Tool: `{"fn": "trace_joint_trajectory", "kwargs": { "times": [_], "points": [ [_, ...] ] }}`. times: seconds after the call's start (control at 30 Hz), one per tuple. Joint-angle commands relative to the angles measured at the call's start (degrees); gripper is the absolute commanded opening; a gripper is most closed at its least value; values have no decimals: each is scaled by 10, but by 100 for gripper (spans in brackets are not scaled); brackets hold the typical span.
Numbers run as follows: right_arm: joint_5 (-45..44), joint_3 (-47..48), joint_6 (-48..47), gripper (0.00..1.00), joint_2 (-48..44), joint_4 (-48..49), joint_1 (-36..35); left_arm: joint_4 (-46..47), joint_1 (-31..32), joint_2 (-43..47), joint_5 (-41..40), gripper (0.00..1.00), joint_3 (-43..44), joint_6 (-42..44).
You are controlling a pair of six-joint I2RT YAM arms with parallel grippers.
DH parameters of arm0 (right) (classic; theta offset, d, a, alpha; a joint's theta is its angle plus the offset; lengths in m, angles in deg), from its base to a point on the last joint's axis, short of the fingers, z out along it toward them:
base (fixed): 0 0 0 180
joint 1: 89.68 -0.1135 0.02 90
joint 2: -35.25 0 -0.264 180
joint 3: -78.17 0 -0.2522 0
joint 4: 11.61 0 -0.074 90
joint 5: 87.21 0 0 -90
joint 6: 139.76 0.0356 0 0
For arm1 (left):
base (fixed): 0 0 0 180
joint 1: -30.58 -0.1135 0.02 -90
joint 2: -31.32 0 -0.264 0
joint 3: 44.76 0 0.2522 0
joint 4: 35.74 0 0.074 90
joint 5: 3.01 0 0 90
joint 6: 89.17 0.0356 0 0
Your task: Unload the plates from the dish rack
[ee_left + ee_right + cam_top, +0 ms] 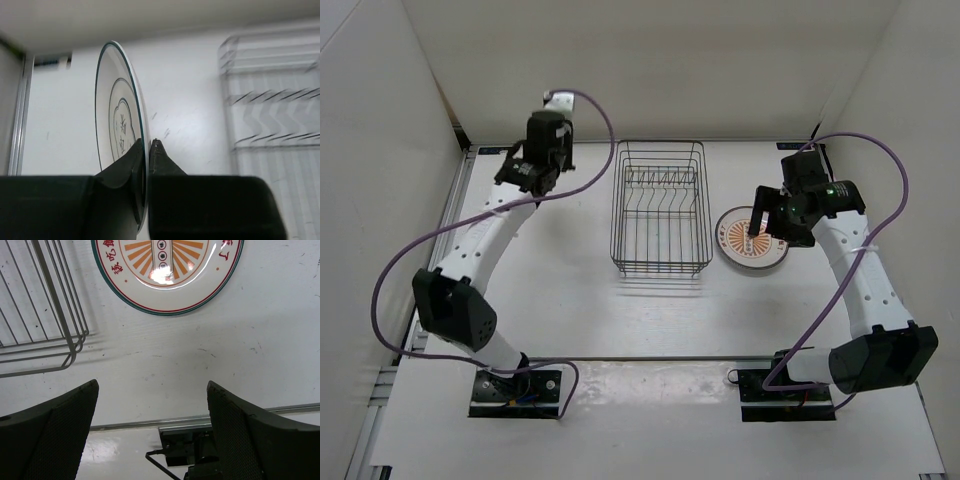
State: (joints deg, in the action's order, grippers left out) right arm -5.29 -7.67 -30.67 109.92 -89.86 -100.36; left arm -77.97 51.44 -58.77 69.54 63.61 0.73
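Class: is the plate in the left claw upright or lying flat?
Upright: the plate stands on edge, its rim pinched in the shut left claw.

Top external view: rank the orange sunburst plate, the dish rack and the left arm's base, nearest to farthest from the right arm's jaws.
1. orange sunburst plate: right of the rack, directly under the right jaws.
2. dish rack: table centre, to their left.
3. left arm's base: near-left edge.

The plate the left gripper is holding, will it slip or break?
It looks smooth and hard, so the plate is probably stiff, slippery and breakable if dropped. The left gripper pinches only its thin rim, with the plate standing on edge, so it might swivel or slide.
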Motion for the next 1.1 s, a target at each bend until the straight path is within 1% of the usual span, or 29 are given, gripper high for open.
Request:
{"fn": "trace_joint_trajectory", "kwargs": {
  "times": [0.0, 0.03, 0.13, 0.17, 0.23, 0.27, 0.37, 0.43, 0.47, 0.5, 0.53, 0.57, 0.6, 0.73, 0.83, 0.9, 0.97, 1.03, 1.07],
  "points": [
    [13, 21, 2, 90, 2, 4, -5, 2, -41, -22, -108, 0, -135, -44],
    [13, 22, 2, 90, -1, 2, -3, 11, -42, -25, -138, 0, -151, -39],
    [15, 26, -1, 90, -6, -1, -8, 22, -43, -61, -160, 0, -181, -26],
    [15, 25, -5, 90, -7, -1, -10, 2, -42, -73, -164, 0, -181, -35],
    [8, 25, -9, 90, -11, 1, -14, -16, -43, -112, -175, 5, -181, -54],
    [6, 25, -18, 90, -14, 1, -16, -36, -42, -115, -174, 7, -177, -67],
    [-4, 22, -23, 90, -20, 5, -21, -52, -28, -141, -172, 11, -172, -64],
    [-17, 20, -27, 90, -20, 6, -22, -76, -27, -156, -169, 27, -161, -89],
    [-25, 20, -27, 90, -24, 7, -26, -84, -27, -163, -165, 38, -154, -93],
    [-33, 20, -28, 90, -23, 8, -28, -104, -26, -169, -160, 65, -148, -99],
    [-37, 20, -30, 90, -23, 9, -29, -114, -26, -177, -152, 80, -130, -99],
    [-40, 21, -29, 90, -23, 9, -30, -119, -24, -184, -150, 93, -123, -104],
    [-45, 21, -30, 90, -19, 11, -30, -135, -25, -187, -145, 100, -114, -114],
    [-55, 25, -20, 90, -6, 16, -32, -156, -18, -190, -137, 100, -90, -129],
    [-61, 41, -10, 90, 11, 12, -29, -171, -16, -167, -136, 100, -61, -139],
    [-75, 68, 7, 90, 20, 7, -26, -172, -17, -123, -132, 100, -44, -142],
    [-89, 80, 24, 90, 47, -5, -24, -170, -29, -63, -95, 100, -33, -145],
    [-105, 106, 59, 90, 79, -22, -23, -167, -42, -33, -58, 100, -26, -142],
    [-101, 109, 65, 90, 92, -26, -21, -164, -44, 20, -33, 100, -29, -132]
  ]
}}
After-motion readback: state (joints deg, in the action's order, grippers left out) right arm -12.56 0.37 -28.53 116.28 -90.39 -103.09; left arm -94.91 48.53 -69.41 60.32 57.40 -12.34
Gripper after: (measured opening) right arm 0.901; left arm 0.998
